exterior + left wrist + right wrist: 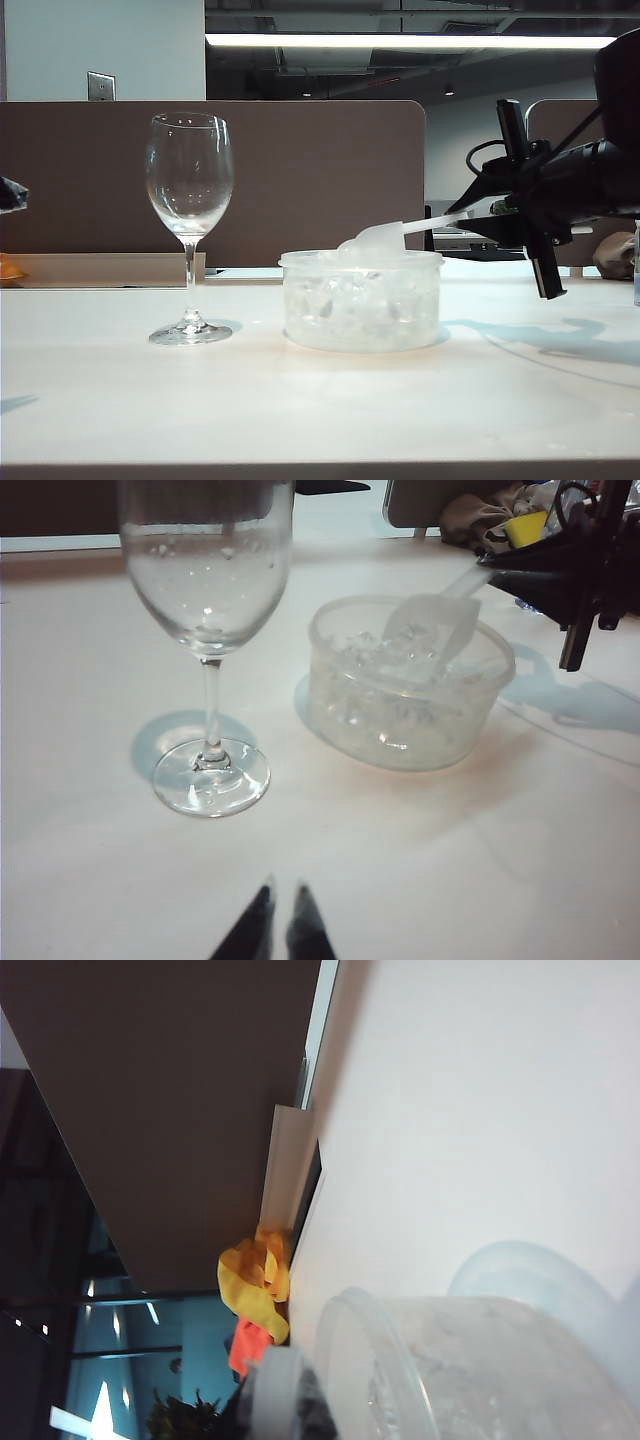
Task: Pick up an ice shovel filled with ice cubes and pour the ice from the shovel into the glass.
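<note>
Two tools: the right tool (478,214) pinches the thin handle of the translucent white plastic ice shovel (385,238), its head over the round clear tub (362,300) (light, slippery, easily tipped); the left tool (281,920), pressed together, waits near the tall, fragile stemmed glass (189,215).

Glass (190,190): tall clear stemmed wine glass, upright, empty, standing apart from the tub, on the tub's left in the exterior view. Ice shovel (385,238): translucent white scoop, head resting over the tub's rim, thin handle angled up away from the glass. Ice cubes (350,300): clear whitish chunks filling the tub.
</note>
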Controlling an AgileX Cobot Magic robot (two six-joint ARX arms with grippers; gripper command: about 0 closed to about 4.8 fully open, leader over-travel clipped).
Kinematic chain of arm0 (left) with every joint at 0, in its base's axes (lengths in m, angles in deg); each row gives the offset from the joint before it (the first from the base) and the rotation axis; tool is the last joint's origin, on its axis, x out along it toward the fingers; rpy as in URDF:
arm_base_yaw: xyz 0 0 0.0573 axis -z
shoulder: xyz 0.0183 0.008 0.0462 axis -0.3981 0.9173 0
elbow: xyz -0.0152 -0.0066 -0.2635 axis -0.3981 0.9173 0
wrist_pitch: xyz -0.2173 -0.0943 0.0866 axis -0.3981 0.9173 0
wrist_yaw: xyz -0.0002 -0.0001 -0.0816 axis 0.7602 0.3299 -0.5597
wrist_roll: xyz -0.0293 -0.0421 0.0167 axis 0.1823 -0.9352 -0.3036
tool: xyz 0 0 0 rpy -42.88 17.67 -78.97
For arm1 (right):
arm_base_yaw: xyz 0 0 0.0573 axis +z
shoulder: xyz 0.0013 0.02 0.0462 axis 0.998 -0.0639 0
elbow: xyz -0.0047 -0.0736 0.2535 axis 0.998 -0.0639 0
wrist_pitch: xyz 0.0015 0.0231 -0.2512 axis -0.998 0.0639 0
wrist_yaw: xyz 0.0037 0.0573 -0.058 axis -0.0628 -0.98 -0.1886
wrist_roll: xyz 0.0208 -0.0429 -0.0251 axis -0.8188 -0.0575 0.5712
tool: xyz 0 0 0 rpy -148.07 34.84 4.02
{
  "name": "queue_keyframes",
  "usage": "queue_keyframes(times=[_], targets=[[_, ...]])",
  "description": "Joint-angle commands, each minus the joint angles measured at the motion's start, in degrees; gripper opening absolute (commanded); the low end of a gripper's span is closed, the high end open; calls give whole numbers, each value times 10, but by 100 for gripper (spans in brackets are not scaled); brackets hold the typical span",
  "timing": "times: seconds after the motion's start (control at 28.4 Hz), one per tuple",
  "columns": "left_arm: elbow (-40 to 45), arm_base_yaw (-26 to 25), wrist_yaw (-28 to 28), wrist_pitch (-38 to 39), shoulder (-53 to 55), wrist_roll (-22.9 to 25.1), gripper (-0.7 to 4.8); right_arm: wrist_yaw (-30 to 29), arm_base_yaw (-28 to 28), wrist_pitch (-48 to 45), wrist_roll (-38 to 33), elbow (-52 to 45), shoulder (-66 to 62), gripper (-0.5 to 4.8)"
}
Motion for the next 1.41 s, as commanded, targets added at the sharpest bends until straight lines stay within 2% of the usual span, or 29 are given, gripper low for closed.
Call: queue_keyframes(times=[0.04, 0.25, 0.67, 1.41], targets=[[0, 0, -2, -5, 0, 0, 29, 7, 0, -22, -22, 1, 1, -5], [0, 0, -2, -5, 0, 0, 29, 10, 0, -54, -45, 4, 3, -6], [0, 0, -2, -4, 0, 0, 29, 45, 1, -49, -80, 6, 37, -5], [0, 0, -2, -4, 0, 0, 29, 30, 38, 84, -62, 177, 47, -5]])
